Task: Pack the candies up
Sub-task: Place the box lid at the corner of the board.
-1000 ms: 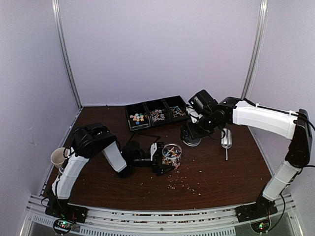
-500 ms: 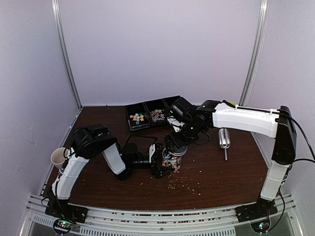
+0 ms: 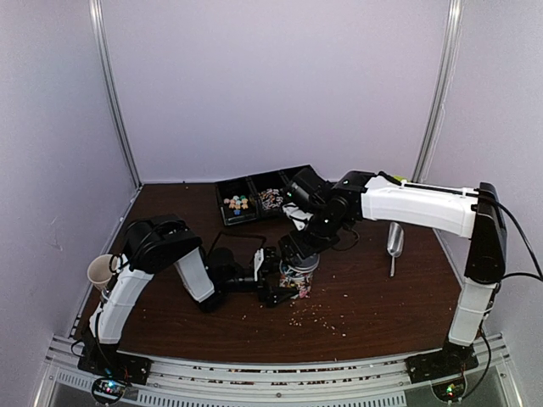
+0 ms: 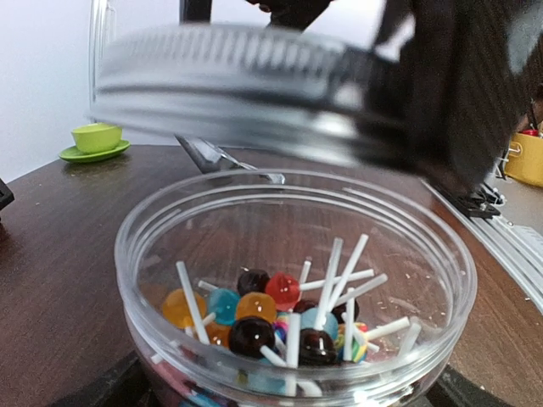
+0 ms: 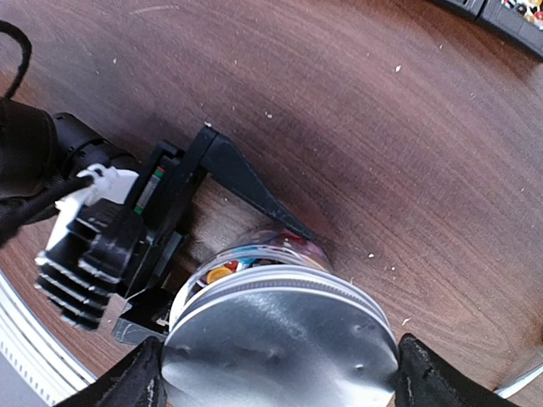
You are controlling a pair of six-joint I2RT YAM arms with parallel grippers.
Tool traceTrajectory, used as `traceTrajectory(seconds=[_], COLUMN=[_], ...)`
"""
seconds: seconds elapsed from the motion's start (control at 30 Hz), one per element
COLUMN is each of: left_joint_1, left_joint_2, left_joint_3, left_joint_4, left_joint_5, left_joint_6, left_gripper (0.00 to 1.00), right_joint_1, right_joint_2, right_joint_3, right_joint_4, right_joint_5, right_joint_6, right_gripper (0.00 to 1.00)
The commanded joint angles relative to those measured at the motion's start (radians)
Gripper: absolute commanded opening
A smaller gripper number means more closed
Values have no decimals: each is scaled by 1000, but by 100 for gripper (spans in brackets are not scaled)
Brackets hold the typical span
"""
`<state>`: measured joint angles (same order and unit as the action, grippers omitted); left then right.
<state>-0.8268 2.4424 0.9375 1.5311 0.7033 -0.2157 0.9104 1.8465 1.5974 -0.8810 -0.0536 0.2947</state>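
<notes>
Jar sits mid-counter, between the fingers of the left tool, which reaches in from the left. Candies are in it. Lid is in the right tool, just above the jar mouth, tilted, not seated. Tray at far edge, behind jar. Scoop right of jar, well apart. Crumbs before jar. Cup at left edge.

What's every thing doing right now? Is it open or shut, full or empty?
jar, open, partly filled with candies, gripped by left gripper.
lid, off, held just above the jar by right gripper.
tray, open, candies in its compartments.
scoop, lying on the table, untouched.
</notes>
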Motion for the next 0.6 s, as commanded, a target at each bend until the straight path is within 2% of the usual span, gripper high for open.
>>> traceTrajectory(seconds=[0.0, 0.57], left_joint_1=[14, 16], left_joint_2=[79, 79], left_joint_3=[-42, -40], left_joint_4=[-57, -57], left_joint_5=[19, 18], left_joint_6=[-2, 3], left_gripper=[95, 94], right_joint_1=[8, 14], right_joint_2=[30, 85], right_joint_3=[21, 48], right_joint_4=[-19, -20], right_joint_5=[-24, -57], right_joint_6=[7, 6], right_gripper=[88, 90])
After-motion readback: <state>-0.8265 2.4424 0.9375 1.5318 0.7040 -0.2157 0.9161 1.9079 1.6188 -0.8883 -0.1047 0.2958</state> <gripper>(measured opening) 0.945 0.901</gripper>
